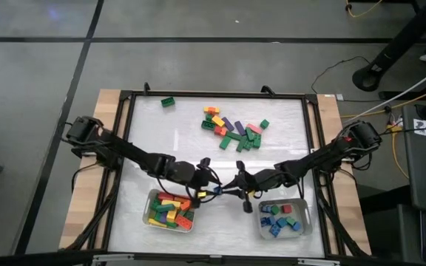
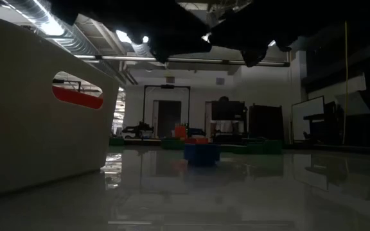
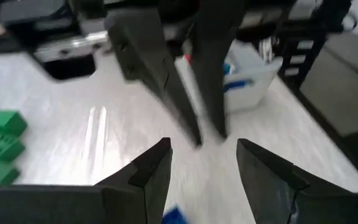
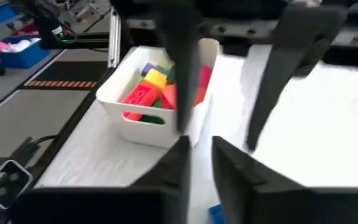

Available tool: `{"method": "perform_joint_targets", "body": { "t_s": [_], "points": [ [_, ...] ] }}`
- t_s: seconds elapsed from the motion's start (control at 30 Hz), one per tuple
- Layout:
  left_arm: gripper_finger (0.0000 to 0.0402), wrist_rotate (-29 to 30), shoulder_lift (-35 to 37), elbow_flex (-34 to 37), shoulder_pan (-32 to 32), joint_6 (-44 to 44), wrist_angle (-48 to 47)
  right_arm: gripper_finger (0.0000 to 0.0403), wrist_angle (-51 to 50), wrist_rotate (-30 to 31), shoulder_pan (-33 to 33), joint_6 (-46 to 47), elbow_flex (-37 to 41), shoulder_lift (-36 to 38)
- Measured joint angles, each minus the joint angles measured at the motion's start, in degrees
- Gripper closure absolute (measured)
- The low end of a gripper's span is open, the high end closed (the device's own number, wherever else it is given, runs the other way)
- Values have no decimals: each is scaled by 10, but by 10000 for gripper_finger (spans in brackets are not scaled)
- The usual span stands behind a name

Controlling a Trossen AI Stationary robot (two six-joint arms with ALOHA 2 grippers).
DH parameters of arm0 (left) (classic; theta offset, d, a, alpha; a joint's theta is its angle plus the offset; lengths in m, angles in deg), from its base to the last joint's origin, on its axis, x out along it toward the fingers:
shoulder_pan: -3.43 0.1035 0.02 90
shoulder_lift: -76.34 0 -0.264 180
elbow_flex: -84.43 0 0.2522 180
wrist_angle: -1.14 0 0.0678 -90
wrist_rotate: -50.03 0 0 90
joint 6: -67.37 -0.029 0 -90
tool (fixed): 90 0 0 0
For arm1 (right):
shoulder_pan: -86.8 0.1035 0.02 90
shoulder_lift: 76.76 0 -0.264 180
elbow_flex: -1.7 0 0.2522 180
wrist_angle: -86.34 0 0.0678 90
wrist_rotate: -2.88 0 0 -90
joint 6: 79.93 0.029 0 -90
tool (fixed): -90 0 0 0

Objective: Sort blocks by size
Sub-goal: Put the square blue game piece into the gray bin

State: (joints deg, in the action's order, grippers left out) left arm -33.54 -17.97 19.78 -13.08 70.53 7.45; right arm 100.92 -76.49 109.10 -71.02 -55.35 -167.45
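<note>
We find the blocks in three groups on the white table [image 1: 287,148]. A loose pile of blocks [image 1: 234,130] lies on the far half of the table, near its middle: green, red, yellow, purple, orange and pink pieces, some long rectangles and some short squarish ones, touching or overlapping one another. One green block [image 1: 168,101] lies alone toward the far left corner, well apart from the pile.

The left tray [image 1: 151,222], on the near side, holds longer pieces in red, yellow and green, heaped together; from the right wrist view we confirm studded red and yellow bricks inside its white wall [image 4: 143,127]. The right tray [image 1: 261,228], also on the near side, holds shorter pieces, mostly blue with some green and red.

Both arms reach toward the near centre of the table and meet between the two trays. The left gripper [image 1: 214,185] stands with its fingers apart and nothing between them, as its own wrist view [image 3: 202,155] shows. The right gripper [image 1: 237,182] has its fingers drawn nearly together, with only a narrow gap in its wrist view [image 4: 201,152], and we see no block held there. A small blue piece shows at the bottom edge of both wrist views, but we cannot tell its shape.
</note>
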Motion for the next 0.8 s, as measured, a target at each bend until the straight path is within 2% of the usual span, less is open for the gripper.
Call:
{"method": "perform_joint_targets", "body": {
  "t_s": [0.23, 0.37, 0.53, 0.67, 0.8],
  "points": [
    [233, 2, 85, 0, 1, -1, -130, 214, -15, -9, -15, 49, 0, -4],
    [233, 4, 122, 1, 2, 12, -183, 167, -16, -41, -35, 49, 0, -29],
    [233, 6, 138, 2, 2, 36, -197, 143, -14, -89, -67, 48, 0, -62],
    [233, 6, 138, 2, 2, 39, -200, 142, -12, -126, -84, 29, 0, -83],
    [233, 6, 137, 2, 2, 39, -213, 143, -10, -132, -90, -5, 0, -104]
  ]
}}
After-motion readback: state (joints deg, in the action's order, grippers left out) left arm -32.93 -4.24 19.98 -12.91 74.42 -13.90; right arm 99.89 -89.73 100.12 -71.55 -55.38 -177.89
